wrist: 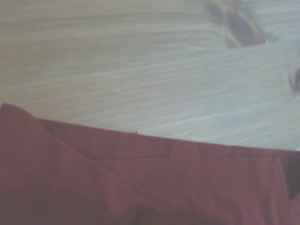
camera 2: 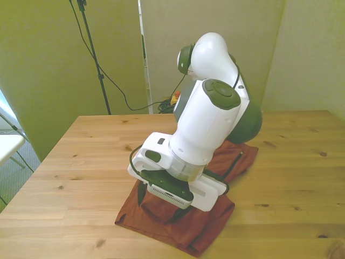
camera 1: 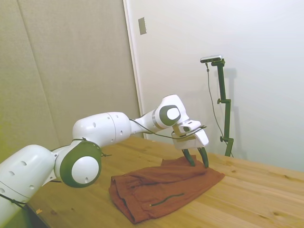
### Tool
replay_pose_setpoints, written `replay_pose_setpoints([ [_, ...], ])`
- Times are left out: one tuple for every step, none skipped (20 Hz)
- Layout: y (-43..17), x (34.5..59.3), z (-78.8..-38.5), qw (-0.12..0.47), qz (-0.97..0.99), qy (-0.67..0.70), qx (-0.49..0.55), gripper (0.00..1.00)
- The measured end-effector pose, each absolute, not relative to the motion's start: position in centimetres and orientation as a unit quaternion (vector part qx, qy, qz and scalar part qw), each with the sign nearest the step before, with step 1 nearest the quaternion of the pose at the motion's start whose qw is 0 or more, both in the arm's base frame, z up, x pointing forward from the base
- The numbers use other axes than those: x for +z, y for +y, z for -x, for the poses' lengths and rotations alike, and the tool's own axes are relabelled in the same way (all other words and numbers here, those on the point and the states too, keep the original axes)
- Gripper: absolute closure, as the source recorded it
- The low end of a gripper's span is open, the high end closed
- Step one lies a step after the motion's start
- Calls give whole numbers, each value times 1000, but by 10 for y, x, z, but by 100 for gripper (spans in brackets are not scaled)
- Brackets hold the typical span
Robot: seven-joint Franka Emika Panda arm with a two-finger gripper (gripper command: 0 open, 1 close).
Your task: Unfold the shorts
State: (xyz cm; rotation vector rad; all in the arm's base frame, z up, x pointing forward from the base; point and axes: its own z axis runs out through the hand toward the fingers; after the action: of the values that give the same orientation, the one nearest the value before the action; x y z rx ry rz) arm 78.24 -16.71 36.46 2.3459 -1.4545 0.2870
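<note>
Rust-brown soft fabric shorts [camera 1: 164,187] lie doubled mid-bench, not yet unfolded | my end effector [camera 1: 197,159] spread at their folded edge | unfolding all left.

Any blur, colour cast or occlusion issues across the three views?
Wrist view: soft focus, bluish cast, shorts edge still readable. Front view: yellow-green cast on the walls, arm hides much of the cloth. Side view: sharpest, gripper with open fingers clear.
</note>
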Motion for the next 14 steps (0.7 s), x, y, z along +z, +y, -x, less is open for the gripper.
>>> replay_pose_setpoints([
  [-167,363,-782,183,-831,-515,100,0],
  [-167,363,-782,184,-831,-515,99,0],
  [-166,363,-782,185,-831,-516,97,0],
  [-166,363,-781,186,-831,-516,95,0],
  [-167,363,-781,187,-830,-517,94,0],
  [-167,363,-780,188,-830,-517,94,0],
  [-169,363,-780,189,-829,-518,92,0],
  [-171,362,-779,190,-828,-520,91,100],
  [-174,362,-778,191,-827,-522,89,100],
  [-178,362,-777,192,-825,-523,88,100],
  [-182,361,-775,193,-824,-526,86,100],
  [-188,361,-774,194,-822,-529,84,100],
  [-192,361,-772,195,-820,-531,83,100],
  [-197,361,-770,195,-819,-534,82,100],
])
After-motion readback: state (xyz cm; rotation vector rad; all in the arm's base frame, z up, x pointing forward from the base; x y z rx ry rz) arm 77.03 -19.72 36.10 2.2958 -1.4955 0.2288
